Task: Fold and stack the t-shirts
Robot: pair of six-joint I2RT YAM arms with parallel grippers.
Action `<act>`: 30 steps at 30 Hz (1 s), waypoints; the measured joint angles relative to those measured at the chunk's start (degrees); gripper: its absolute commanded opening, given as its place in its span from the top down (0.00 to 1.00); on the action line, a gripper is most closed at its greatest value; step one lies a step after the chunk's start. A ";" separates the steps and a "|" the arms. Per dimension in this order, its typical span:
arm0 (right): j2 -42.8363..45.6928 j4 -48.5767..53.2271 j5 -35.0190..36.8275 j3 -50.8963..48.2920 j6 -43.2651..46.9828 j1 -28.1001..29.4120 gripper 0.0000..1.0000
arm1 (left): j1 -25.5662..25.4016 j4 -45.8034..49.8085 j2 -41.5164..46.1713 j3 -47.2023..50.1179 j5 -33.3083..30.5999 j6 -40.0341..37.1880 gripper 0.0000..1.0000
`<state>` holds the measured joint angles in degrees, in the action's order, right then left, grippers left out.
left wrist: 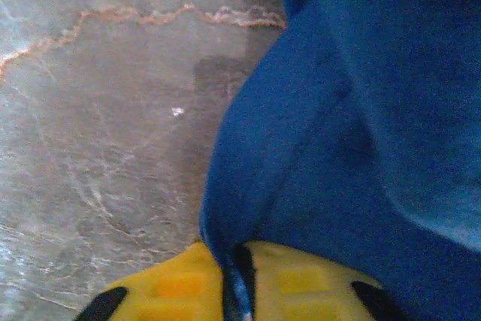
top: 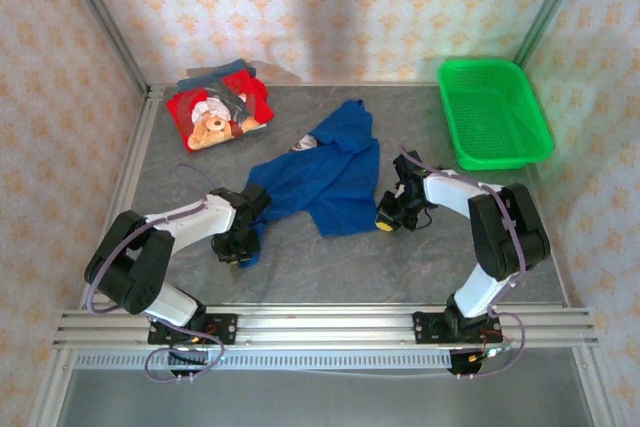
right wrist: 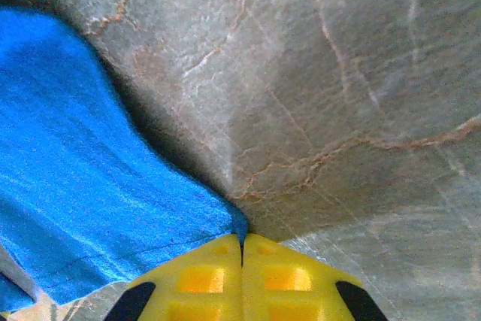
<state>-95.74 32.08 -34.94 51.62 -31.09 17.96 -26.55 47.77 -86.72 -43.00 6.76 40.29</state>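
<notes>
Yellow pads (left wrist: 180,283) of the left gripper (left wrist: 237,264) pinch a fold of the blue t-shirt (top: 325,177), which lies crumpled in the middle of the table (top: 450,267) between both arms. The right gripper (right wrist: 242,249) is closed too, nipping a corner of the hem. Soft, light and limp, the cloth will sag and bunch, so edges and corners look like the best holds, lifted together to spread it. At the back left, the red teddy-bear shirt (top: 215,112) tops a darker folded pile (top: 222,74).
</notes>
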 measured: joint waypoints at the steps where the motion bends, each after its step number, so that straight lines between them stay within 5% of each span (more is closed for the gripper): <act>1: 0.02 0.02 0.00 0.04 0.00 0.00 1.00 | 0.02 0.59 0.13 -0.28 -0.26 -0.13 1.00; 9: 4.74 4.42 0.44 7.34 0.02 -0.17 1.00 | 6.36 -1.90 12.72 -5.35 8.13 -2.99 1.00; 16: 15.50 7.30 -1.03 23.39 -1.51 -9.40 1.00 | 21.42 4.33 22.62 -30.84 10.08 -8.50 1.00; 22: 18.01 6.97 -4.00 38.34 -6.16 -20.06 1.00 | 29.81 9.11 17.70 -53.11 12.70 -10.73 1.00; 30: 17.27 6.69 -8.96 59.14 -10.54 -21.68 1.00 | 31.58 9.44 6.49 -80.41 15.47 -8.72 1.00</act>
<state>-78.48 38.76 -43.90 110.76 -41.63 -3.73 5.04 57.21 -80.23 -123.42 22.24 31.57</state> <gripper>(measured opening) 0.051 0.041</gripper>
